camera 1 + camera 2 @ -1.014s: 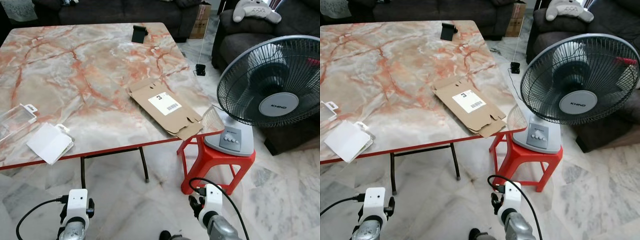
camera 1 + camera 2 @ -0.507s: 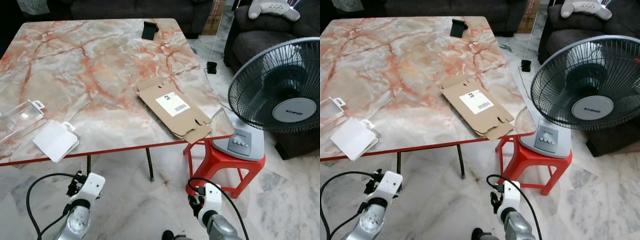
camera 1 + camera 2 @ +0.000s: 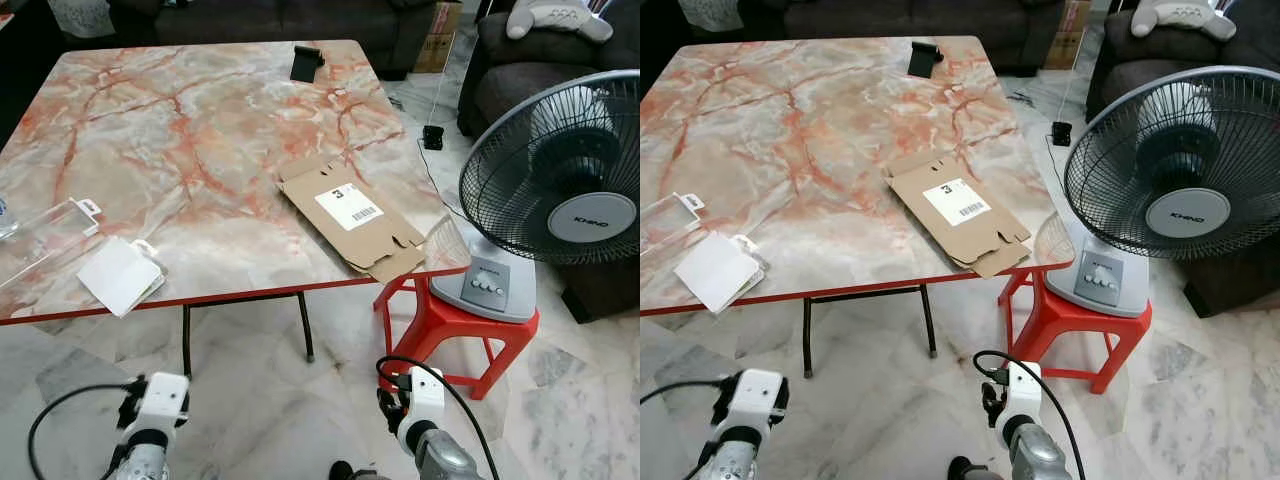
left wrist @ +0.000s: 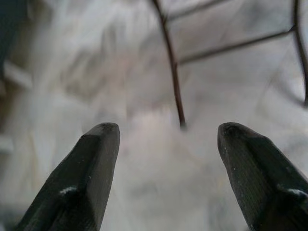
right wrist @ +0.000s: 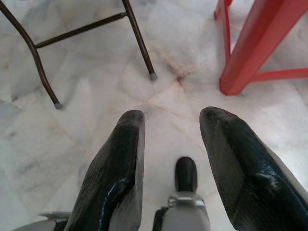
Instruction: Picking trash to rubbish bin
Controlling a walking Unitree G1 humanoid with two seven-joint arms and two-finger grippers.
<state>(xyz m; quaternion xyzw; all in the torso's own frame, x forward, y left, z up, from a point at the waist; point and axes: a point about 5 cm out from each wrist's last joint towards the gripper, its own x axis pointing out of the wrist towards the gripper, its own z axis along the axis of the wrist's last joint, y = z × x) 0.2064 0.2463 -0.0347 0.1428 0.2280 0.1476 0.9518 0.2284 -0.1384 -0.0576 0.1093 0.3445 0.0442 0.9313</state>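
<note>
Both my arms hang low at the bottom of the head views, over the pale marble floor (image 3: 560,400). My left gripper (image 4: 166,144) has its two black fingers spread wide with nothing between them, pointing at blurred floor and a thin dark table leg (image 4: 173,82). My right gripper (image 5: 171,144) is likewise released — fingers apart, empty — aimed at the floor between the table's dark legs (image 5: 139,41) and the red stool leg (image 5: 255,43).

The trash sits well above and ahead of both grippers, on the marble-patterned table (image 3: 200,120). A flattened cardboard box (image 3: 350,212) with a white barcode label lies near the table's right edge, its lower flap just overhanging the red rim; it is upward and slightly left of my right wrist in the frame. At the lower left of the tabletop lies a white packet (image 3: 120,275), and just beside it at the left edge a clear plastic blister pack (image 3: 45,235) — both above my left wrist.

A small black object (image 3: 304,63) rests at the table's far edge. A grey fan (image 3: 560,190) stands on a red plastic stool (image 3: 450,325) to the right.
</note>
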